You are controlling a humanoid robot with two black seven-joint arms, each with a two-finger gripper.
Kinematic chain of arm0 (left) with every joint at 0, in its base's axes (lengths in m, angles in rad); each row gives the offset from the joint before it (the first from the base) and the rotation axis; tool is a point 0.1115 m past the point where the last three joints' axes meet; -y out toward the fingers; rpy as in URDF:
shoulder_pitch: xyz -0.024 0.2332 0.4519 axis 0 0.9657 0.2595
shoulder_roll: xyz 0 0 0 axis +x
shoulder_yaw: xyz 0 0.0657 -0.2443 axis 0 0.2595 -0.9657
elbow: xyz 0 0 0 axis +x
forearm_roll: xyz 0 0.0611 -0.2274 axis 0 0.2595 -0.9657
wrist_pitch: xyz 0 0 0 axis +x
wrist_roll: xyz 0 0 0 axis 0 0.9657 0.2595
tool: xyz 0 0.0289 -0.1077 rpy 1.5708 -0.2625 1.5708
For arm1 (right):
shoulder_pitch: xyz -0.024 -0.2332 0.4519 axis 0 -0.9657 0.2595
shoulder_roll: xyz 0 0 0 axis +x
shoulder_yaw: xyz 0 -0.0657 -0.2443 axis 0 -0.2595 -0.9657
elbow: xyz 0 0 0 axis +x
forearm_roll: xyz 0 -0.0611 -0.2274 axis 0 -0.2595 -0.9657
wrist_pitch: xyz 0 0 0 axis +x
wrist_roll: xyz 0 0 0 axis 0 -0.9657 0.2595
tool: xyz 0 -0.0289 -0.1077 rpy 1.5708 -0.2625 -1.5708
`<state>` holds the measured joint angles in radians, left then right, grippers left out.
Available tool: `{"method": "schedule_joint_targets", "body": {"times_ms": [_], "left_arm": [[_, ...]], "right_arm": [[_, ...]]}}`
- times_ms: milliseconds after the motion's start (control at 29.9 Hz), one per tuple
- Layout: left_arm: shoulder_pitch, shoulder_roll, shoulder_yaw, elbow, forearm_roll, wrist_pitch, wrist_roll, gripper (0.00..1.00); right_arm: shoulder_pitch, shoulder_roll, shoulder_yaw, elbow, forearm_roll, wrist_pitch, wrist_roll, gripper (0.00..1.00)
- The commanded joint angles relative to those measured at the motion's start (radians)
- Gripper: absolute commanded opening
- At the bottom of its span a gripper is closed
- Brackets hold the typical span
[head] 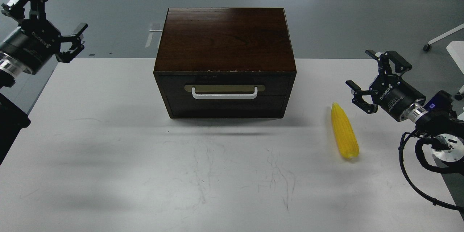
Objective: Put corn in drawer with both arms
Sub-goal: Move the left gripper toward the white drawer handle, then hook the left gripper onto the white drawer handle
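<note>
Zero progress so far, I'd say: drawer (224,96) at frame centre is shut, corn (344,131) lies on the table (108,152) at right. Left gripper (47,18) and right gripper (373,79) both spread, holding nothing.

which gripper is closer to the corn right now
Right. The right gripper hovers open just right of the corn on the table; the left gripper is far off, up at the table's far-left corner, also open.

My left gripper (45,25) hangs raised at far left, fingers spread wide; my right gripper (373,79) sits lower at right, fingers also splayed.
</note>
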<state>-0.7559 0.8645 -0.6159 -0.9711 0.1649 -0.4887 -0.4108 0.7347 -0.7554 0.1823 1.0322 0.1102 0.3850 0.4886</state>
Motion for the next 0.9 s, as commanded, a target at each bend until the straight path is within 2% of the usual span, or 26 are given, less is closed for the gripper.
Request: {"method": "schedule_joint_targets", "body": {"times_ms": [0, 167, 267, 334, 401, 534, 601, 668, 735, 868], "left_arm": [[-0.101, 0.002, -0.005, -0.038, 0.131, 0.000, -0.011, 0.98], [-0.215, 0.007, -0.004, -0.260, 0.392, 0.000, -0.058, 0.98], [-0.262, -0.015, 0.002, -0.418, 0.623, 0.000, -0.062, 0.98], [-0.289, -0.056, 0.008, -0.483, 0.799, 0.000, -0.065, 0.98], [-0.307, -0.090, 0.012, -0.506, 0.925, 0.000, -0.065, 0.98], [-0.353, -0.241, 0.022, -0.525, 1.369, 0.000, -0.078, 0.98], [-0.371, -0.281, 0.047, -0.522, 1.473, 0.000, -0.078, 0.98], [-0.427, -0.321, 0.123, -0.517, 1.603, 0.000, -0.078, 0.98], [-0.523, -0.360, 0.281, -0.509, 1.726, 0.000, -0.078, 0.98], [-0.612, -0.401, 0.474, -0.459, 1.814, 0.000, -0.078, 0.98]], "right_arm": [[0.002, 0.001, 0.016, -0.020, -0.001, 0.000, 0.000, 1.00], [0.000, 0.001, 0.017, -0.035, -0.001, 0.000, 0.000, 1.00], [0.000, 0.001, 0.017, -0.037, -0.001, -0.001, 0.000, 1.00], [0.000, 0.001, 0.017, -0.037, -0.001, -0.001, 0.000, 1.00], [0.000, 0.001, 0.017, -0.037, -0.001, -0.003, 0.000, 1.00], [0.000, 0.004, 0.017, -0.037, -0.001, -0.024, 0.000, 1.00], [0.000, 0.004, 0.017, -0.037, -0.001, -0.024, 0.000, 1.00], [0.000, 0.004, 0.017, -0.037, -0.001, -0.024, 0.000, 1.00], [0.000, 0.002, 0.017, -0.038, -0.001, -0.024, 0.000, 1.00], [0.000, 0.001, 0.017, -0.038, -0.001, -0.024, 0.000, 1.00]]}}
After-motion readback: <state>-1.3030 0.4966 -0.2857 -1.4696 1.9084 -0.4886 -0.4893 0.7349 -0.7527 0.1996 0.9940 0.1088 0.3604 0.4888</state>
